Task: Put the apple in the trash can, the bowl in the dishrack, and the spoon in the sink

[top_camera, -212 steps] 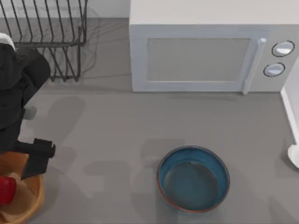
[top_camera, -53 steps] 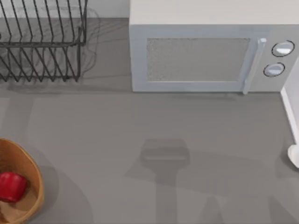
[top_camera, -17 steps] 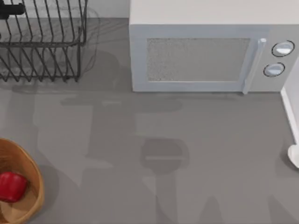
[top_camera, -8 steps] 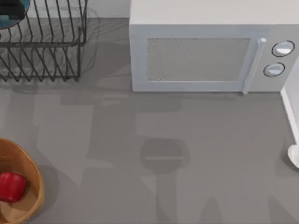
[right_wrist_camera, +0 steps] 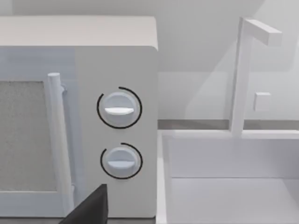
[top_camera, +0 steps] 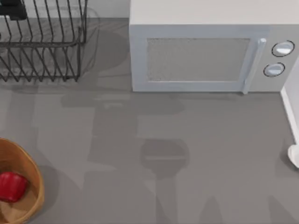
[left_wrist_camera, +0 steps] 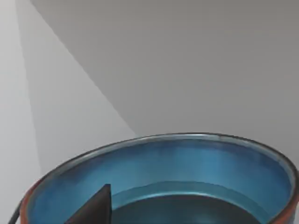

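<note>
The bowl (left_wrist_camera: 187, 163), blue-teal inside with a brownish rim, is close in the left wrist view, with one dark finger (left_wrist_camera: 91, 207) of my left gripper inside its rim and holding it. In the top view a dark part of the left gripper (top_camera: 11, 8) shows at the far-left back corner, over the dishrack (top_camera: 44, 42). The red apple (top_camera: 11, 185) lies inside the tan trash can (top_camera: 36, 186) at the front left. A pale end of the spoon (top_camera: 294, 155) shows at the right edge. My right gripper (right_wrist_camera: 88, 207) is parked, facing the microwave and the sink (right_wrist_camera: 205, 134).
A white microwave (top_camera: 210, 51) stands at the back centre-right, with its handle and two dials (right_wrist_camera: 119, 109) toward the sink. The sink's white wall (top_camera: 289, 109) runs along the right edge, and a faucet (right_wrist_camera: 243, 70) rises behind the basin. Arm shadows fall on the grey counter.
Half a second ago the bowl's blue inside showed at the top view's back-left corner over the dishrack. Now only a dark part of the gripper shows there. The apple and the trash can have not moved.
</note>
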